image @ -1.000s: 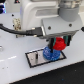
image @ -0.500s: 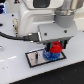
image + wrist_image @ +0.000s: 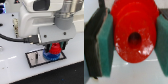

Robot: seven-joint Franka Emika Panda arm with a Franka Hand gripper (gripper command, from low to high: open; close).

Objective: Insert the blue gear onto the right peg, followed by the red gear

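Fingers [image 3: 55, 49] clamp red gear [image 3: 133, 35] above blue gear [image 3: 50, 55].

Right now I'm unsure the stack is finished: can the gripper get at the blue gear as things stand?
Probably not. The gripper is shut on the red gear, which sits right over the blue gear on the grey plate, so only its rim shows.

The red gear [image 3: 133, 36] fills most of the wrist view, its dark centre hole facing the camera. Teal gripper pads [image 3: 105, 42] press against its sides, backed by dark fingers.
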